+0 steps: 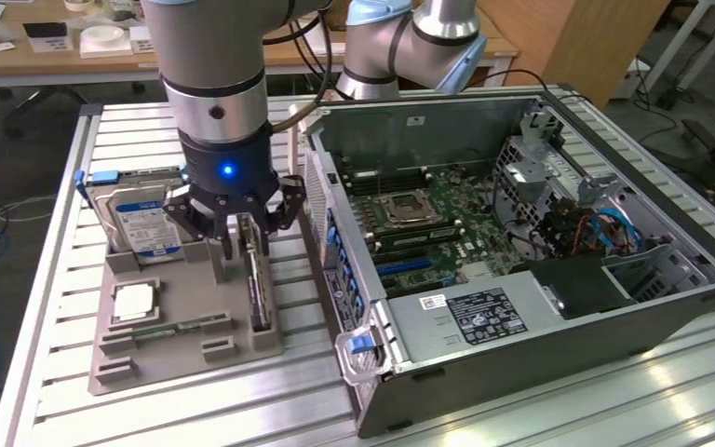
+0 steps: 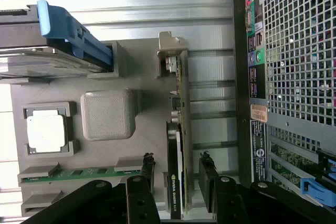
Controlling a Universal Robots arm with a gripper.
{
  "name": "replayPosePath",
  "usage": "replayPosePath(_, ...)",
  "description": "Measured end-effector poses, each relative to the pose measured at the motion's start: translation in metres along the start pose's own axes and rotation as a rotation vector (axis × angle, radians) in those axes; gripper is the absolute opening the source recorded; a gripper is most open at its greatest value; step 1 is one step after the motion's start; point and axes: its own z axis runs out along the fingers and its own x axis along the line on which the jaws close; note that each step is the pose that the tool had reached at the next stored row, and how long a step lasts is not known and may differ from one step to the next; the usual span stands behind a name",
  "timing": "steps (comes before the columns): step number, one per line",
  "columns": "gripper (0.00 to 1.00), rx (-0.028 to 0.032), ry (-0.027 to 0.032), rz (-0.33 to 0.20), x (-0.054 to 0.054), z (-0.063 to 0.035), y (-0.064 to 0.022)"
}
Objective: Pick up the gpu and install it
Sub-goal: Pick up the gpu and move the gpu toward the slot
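Note:
The gpu (image 1: pixel 258 291) stands on its long edge in a slot along the side of the grey holder tray (image 1: pixel 183 358) nearest the computer case. In the wrist view the gpu (image 2: pixel 181 124) shows its green board edge, black shroud and silver end bracket. My gripper (image 1: pixel 245 244) hangs low over it, open. In the wrist view my gripper (image 2: pixel 178 170) has one black finger (image 2: pixel 148 167) on each side of the card, with a small gap on both sides. Nothing is gripped.
The tray also holds a silver hard drive (image 1: pixel 146 223) with a blue clip, a CPU (image 1: pixel 134 303) and a RAM stick (image 1: pixel 178 328). The open computer case (image 1: pixel 606 307) lies beside the tray, its motherboard (image 1: pixel 420 219) exposed. A second arm's base (image 1: pixel 408 47) stands behind.

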Motion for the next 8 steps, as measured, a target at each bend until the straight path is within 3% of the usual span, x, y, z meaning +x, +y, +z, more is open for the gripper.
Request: replayPosePath(8, 0.47, 0.0, 0.0, 0.0, 0.0, 0.0, 0.0)
